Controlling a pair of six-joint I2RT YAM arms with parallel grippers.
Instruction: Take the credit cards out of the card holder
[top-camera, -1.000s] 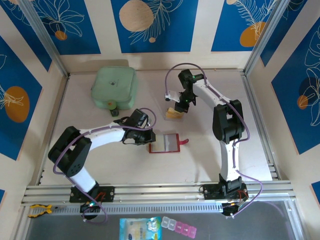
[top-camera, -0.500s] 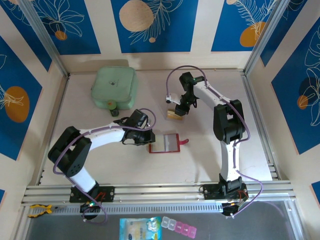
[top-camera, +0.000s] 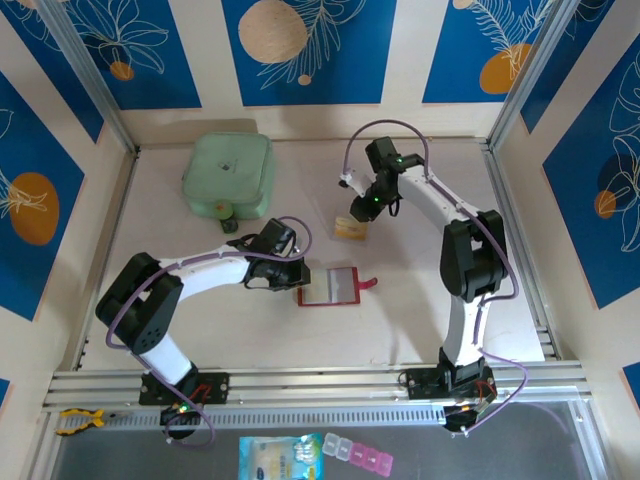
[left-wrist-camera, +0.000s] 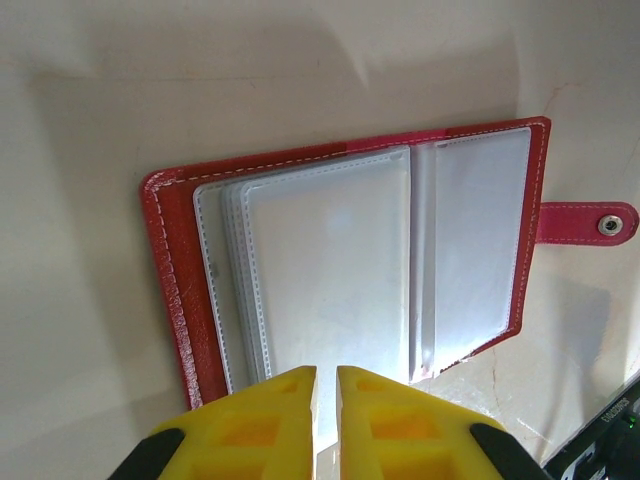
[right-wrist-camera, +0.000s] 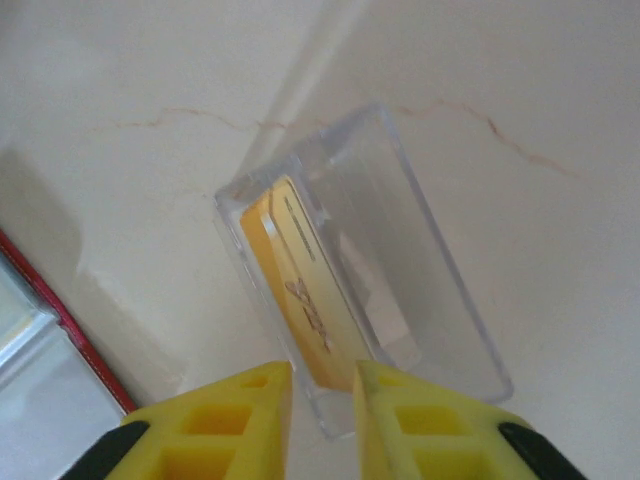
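We see right gripper (right-wrist-camera: 322, 372) risen, fingers slightly apart, empty | gold card (right-wrist-camera: 300, 290) in clear box (right-wrist-camera: 430, 270), 12 o'clock of wallet (left-wrist-camera: 330, 270) | left gripper (left-wrist-camera: 326, 375) closed, pinning wallet | risk: pin slips, wallet drags on next pull.

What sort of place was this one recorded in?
Most likely a purpose-built robot test booth, not a home or shop: a pale table boxed in by aluminium rails, walls of blue leaf-pattern panels, and two robot arms bolted at the near edge.
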